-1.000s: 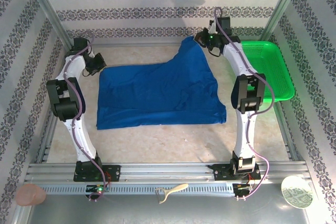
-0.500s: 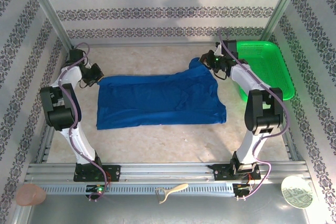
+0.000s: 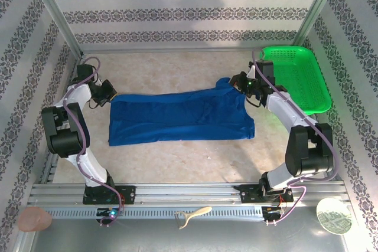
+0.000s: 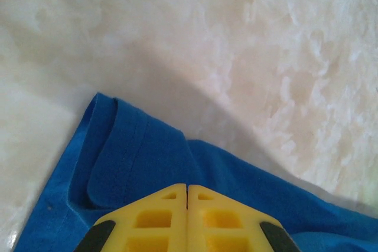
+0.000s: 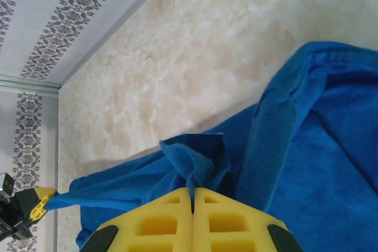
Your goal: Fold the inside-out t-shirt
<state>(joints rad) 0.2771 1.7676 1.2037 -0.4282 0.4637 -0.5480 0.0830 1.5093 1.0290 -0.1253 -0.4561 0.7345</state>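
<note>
The royal blue inside-out t-shirt (image 3: 177, 116) lies as a wide band across the middle of the table. My left gripper (image 3: 110, 94) is shut on its far left corner, and my right gripper (image 3: 235, 82) is shut on its far right corner. In the left wrist view the yellow fingers (image 4: 188, 187) meet over the blue cloth (image 4: 136, 157), where a hem fold lies. The right wrist view has the right gripper (image 5: 192, 190) pinching a bunched flap of the t-shirt (image 5: 319, 163). From there the far edge runs taut to the left gripper (image 5: 41, 194).
A green mesh basket (image 3: 301, 75) stands at the back right, close behind the right arm. Patterned walls and metal posts close in the table. In front of the rail (image 3: 189, 196) lie a pinkish disc (image 3: 33, 219), a cream tool (image 3: 192, 215) and a round plate (image 3: 333, 215).
Both grippers have come toward the near side and lower, bringing the shirt's far edge with them. The raised right corner has dropped, and the shirt is now a flatter, narrower band.
</note>
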